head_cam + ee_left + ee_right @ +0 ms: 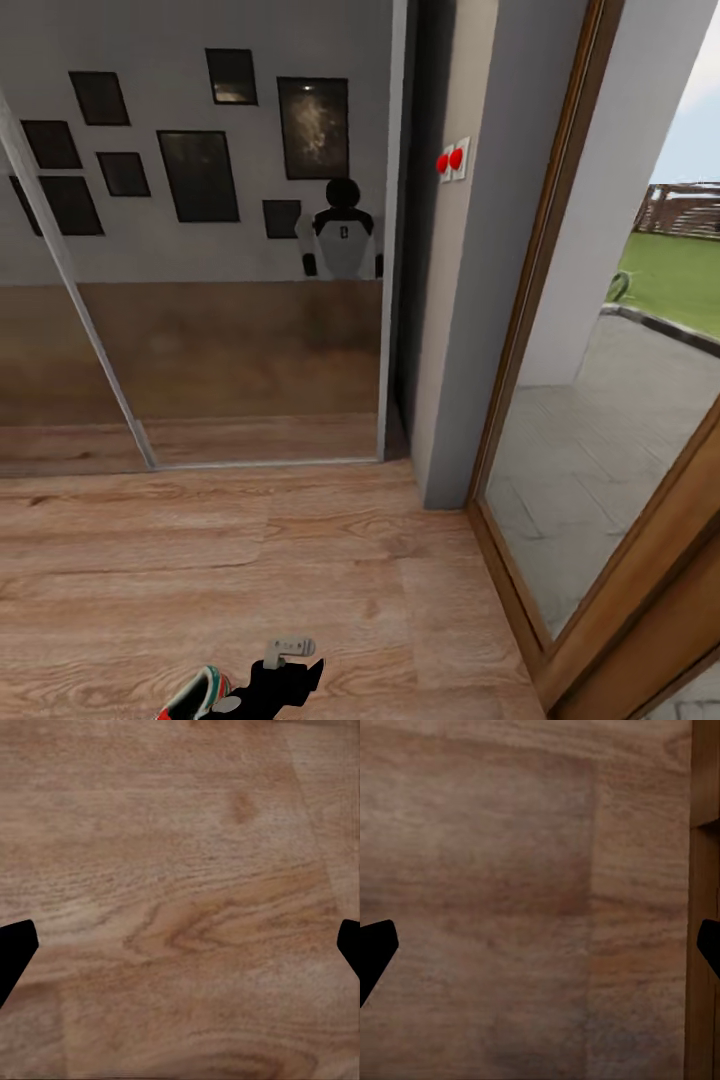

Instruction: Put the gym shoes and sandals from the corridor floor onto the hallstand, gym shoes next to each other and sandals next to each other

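At the near edge of the head view, a low white gym shoe with a green side stripe and a red-orange patch (pixel 190 697) lies on the light-brown wood-plank corridor floor (pixel 200 540), cut off by the picture's lower edge. Just beside it, on its right, sits a black part of the robot (pixel 280 685) with a small light-grey piece on top; whether the two touch cannot be told.

In the left wrist view the left gripper (pixel 180 952) hangs over bare floor planks, its two dark fingertips (pixel 15 945) far apart at the picture's sides with nothing between them. The right gripper (pixel 540 952) is spread just as wide over the floor, empty, with a darker brown wooden strip (pixel 701 907) running along one side of its view.

Farther off, the floor meets a dark glass-fronted sliding wardrobe (pixel 200 250), whose panels reflect the robot and a wall of black picture frames. Right of it stands a grey wall post with a white switch plate bearing two red buttons (pixel 452 159). At the far right, a brown wood-framed glass door (pixel 560 400) looks onto a grey paved patio and green lawn.
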Controlling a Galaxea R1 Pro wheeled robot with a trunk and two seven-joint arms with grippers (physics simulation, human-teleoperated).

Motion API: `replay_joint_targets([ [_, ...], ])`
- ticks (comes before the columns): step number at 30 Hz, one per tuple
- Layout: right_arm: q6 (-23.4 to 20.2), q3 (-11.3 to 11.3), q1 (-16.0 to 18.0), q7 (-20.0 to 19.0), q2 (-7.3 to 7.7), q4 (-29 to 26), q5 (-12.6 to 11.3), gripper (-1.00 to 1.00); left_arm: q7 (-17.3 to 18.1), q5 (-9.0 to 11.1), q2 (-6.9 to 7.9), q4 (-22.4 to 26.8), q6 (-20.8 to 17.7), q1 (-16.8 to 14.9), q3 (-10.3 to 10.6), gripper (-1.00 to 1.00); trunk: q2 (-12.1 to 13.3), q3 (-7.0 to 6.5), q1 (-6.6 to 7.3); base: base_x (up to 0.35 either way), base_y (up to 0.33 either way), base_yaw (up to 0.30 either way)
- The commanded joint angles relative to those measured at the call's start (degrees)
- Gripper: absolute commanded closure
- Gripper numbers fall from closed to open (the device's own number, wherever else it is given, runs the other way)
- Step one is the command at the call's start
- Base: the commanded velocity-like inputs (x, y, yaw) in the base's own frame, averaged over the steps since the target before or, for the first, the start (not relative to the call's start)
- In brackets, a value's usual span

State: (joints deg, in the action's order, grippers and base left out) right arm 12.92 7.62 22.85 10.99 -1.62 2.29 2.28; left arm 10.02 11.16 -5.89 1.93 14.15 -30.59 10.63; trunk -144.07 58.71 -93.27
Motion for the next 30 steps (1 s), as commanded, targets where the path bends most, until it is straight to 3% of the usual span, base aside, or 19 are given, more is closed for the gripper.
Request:
replay_joint_targets([
  [1,0.0,-0.01,0.0,0.0,-0.01,0.0,0.0,-1.0,0.0,0.0,0.0,0.0,0.0,0.0,0.0,-1.0,0.0,-0.03,0.0,0.0,0.0,0.284],
  [18,0.0,0.01,0.0,-0.01,0.0,0.0,0.0,-1.0,0.0,0.0,0.0,0.0,0.0,0.0,-0.04,-1.0,0.0,-0.41,0.0,0.0,0.0,0.284],
  [30,-0.07,0.02,0.0,-0.01,-0.04,0.0,0.07,-1.0,0.0,0.0,0.0,0.0,0.0,0.0,-0.02,-1.0,0.0,0.1,0.0,0.0,0.0,0.255],
])
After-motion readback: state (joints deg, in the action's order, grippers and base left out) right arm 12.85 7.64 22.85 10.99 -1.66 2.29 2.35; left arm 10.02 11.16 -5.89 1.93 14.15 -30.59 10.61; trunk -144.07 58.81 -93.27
